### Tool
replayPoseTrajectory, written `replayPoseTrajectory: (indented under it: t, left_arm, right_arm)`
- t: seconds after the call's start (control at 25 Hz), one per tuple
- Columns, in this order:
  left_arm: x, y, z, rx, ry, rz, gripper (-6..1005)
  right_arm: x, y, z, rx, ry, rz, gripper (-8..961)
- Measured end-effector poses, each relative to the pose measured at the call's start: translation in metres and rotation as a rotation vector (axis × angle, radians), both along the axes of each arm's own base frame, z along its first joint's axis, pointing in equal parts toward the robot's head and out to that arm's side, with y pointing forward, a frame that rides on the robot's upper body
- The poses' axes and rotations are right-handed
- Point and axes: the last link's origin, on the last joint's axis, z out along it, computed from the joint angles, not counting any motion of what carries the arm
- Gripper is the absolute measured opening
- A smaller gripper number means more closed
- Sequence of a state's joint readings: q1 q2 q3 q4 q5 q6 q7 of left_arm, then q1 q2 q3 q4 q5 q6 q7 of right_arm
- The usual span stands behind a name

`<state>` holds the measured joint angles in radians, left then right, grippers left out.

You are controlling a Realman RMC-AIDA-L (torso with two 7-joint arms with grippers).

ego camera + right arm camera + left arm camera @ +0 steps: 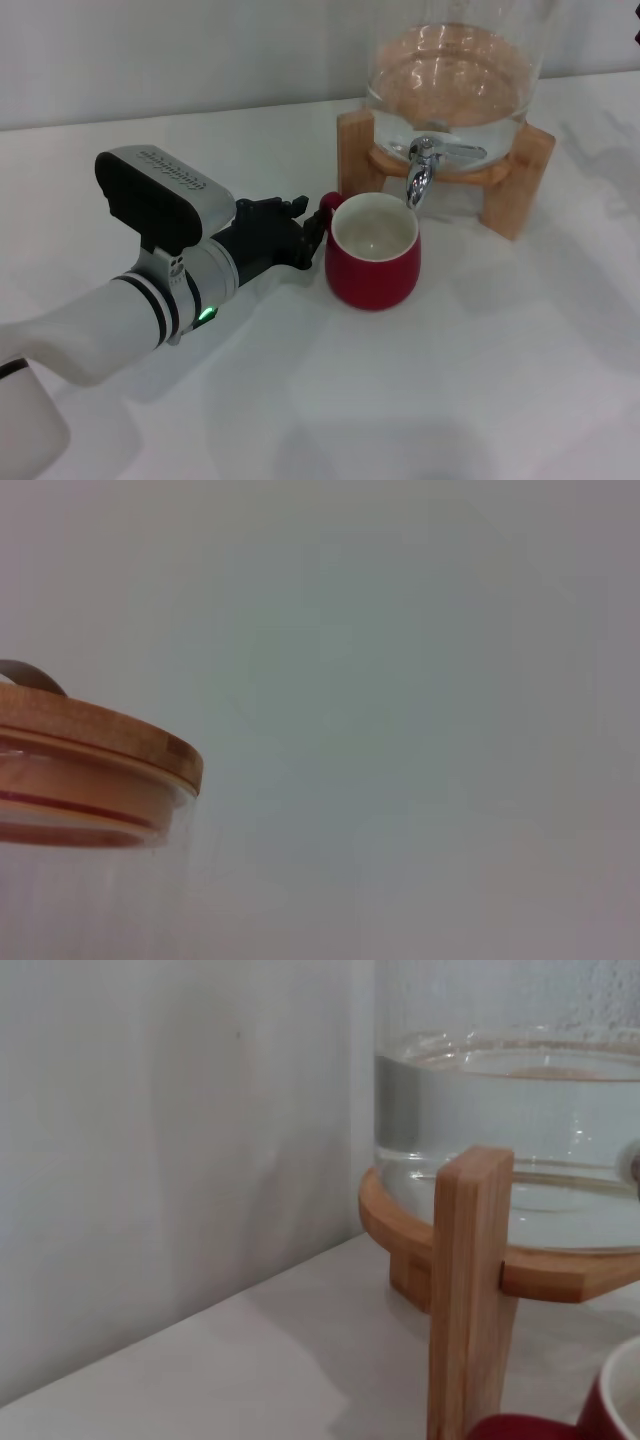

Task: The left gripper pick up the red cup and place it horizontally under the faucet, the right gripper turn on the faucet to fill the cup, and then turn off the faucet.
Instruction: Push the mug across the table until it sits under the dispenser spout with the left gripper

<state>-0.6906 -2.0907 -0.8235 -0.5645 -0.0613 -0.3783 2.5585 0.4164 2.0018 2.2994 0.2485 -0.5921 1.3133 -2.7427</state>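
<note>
We see one red cup [372, 255] standing upright on the table [480, 380], mouth up, directly under the one faucet [424, 168], its handle toward our left gripper [306, 228], whose fingers are opening beside that handle.

Soft, even indoor light over a white table, with gentle shadows and some blur.

Glints shine on the faucet [422, 168] and the glass jar [450, 70], just beyond the left gripper [300, 232]. The red cup [372, 251] beside it is matte. Faint shadows lie under the arm. The lid [95, 745] looks soft, close and blurred.
</note>
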Motion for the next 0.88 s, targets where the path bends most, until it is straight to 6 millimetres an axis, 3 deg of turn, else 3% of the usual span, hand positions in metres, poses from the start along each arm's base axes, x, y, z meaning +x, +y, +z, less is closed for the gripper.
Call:
replayPoseTrajectory:
  t: [0.24, 0.88]
  left_arm:
    - [0.0008, 0.0006, 0.0, 0.0, 0.002, -0.002, 260]
    - [-0.0043, -0.0065, -0.0009, -0.004, -0.012, 0.016, 261]
  right_arm:
    - [0.0001, -0.0003, -0.0004, 0.0, 0.001, -0.001, 674]
    - [0.0016, -0.0016, -0.0003, 0.0, 0.0, -0.006, 674]
